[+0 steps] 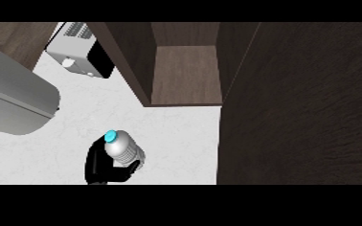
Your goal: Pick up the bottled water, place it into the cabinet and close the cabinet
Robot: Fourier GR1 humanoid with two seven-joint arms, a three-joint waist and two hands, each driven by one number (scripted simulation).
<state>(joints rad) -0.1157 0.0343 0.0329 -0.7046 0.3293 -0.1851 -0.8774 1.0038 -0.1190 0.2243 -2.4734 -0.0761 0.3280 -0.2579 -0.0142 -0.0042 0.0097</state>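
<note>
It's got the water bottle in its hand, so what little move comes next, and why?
Probably lift the bottle up and to the right, toward the open cabinet. The hand at the lower left already has its fingers curled round the bottle, the cabinet's shelf sits bare, and its door stands open at the right.

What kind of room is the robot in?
Probably a kitchen. There is a pale counter, an open wooden cabinet and a toaster. A hand holds a water bottle.
</note>
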